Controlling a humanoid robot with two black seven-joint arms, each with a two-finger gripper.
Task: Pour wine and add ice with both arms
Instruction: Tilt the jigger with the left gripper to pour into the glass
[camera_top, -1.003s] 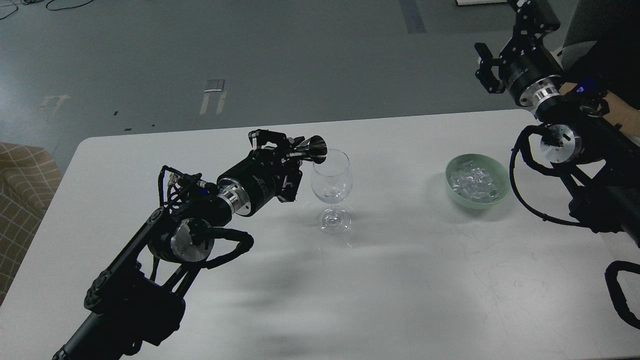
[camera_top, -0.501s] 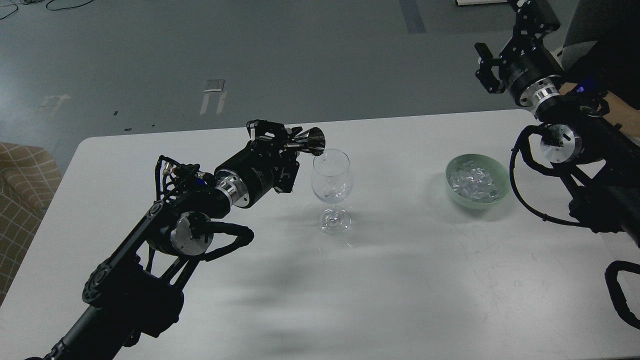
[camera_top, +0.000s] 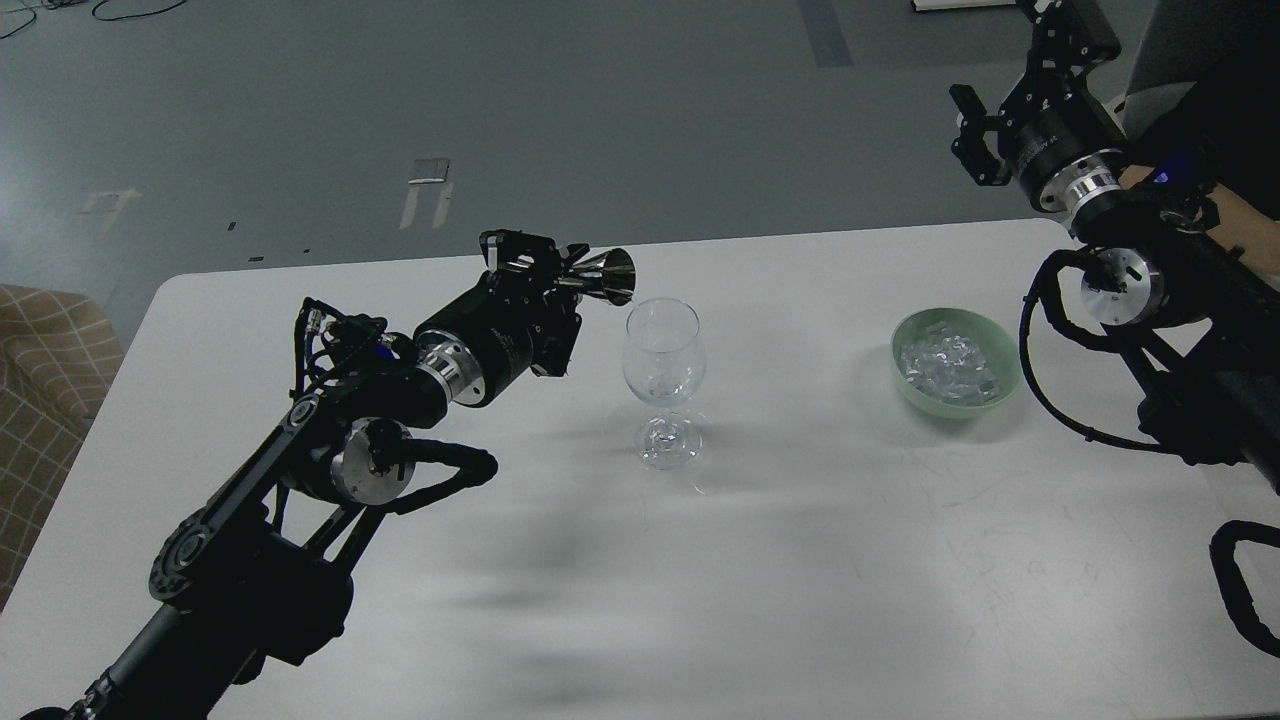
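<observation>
A clear stemmed wine glass (camera_top: 662, 375) stands upright near the middle of the white table (camera_top: 800, 560). My left gripper (camera_top: 548, 272) is shut on a shiny metal jigger (camera_top: 603, 276), held on its side with its mouth just left of the glass rim. A heap of clear ice (camera_top: 948, 360) lies in a pale green bowl (camera_top: 1000, 352) at the right. My right gripper (camera_top: 975, 135) is raised above the table's far right corner, its fingers apart and empty.
A checked brown seat (camera_top: 45, 370) stands off the table's left edge. The grey floor lies beyond the far edge. My right arm's black cables (camera_top: 1050, 395) loop down beside the bowl.
My left gripper has drawn the jigger back to the left and slightly up, away from over the glass rim. The right arm has not moved.
</observation>
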